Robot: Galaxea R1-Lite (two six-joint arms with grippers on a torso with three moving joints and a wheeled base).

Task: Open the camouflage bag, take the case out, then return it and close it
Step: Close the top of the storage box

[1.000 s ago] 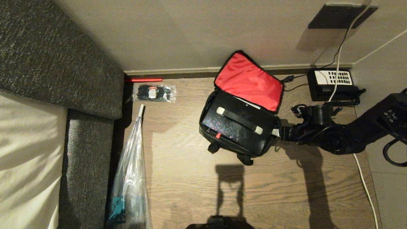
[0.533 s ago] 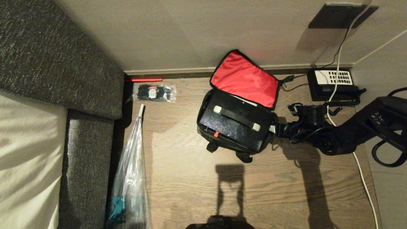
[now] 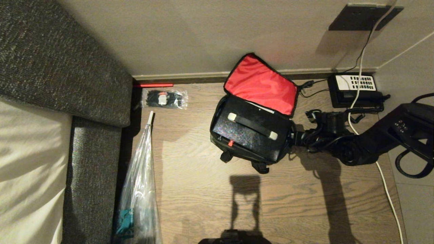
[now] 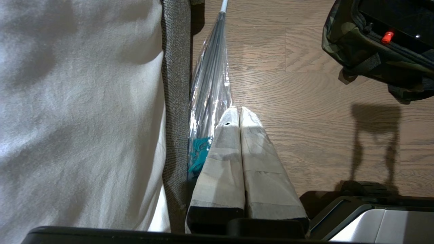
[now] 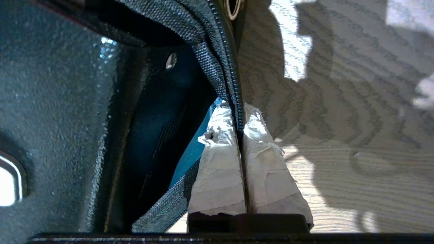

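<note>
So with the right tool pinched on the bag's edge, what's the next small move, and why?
Probably a short steadying pull on that edge. The right tool is shut on the zipper rim of the camouflage bag, the red-lined lid is open against the wall, and the case lies inside, handle up. Holding the rim taut should keep the bag from sliding when the case is lifted out.

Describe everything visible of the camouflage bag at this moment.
The camouflage bag is a boxy soft fabric bag, green-and-black with black trim and straps, standing on the wooden floor near the wall. Its lid is flipped open and leans back, showing red lining. The case lies inside, handle up. The right gripper is shut on the bag's zippered rim at the side nearest the telephone.
</note>
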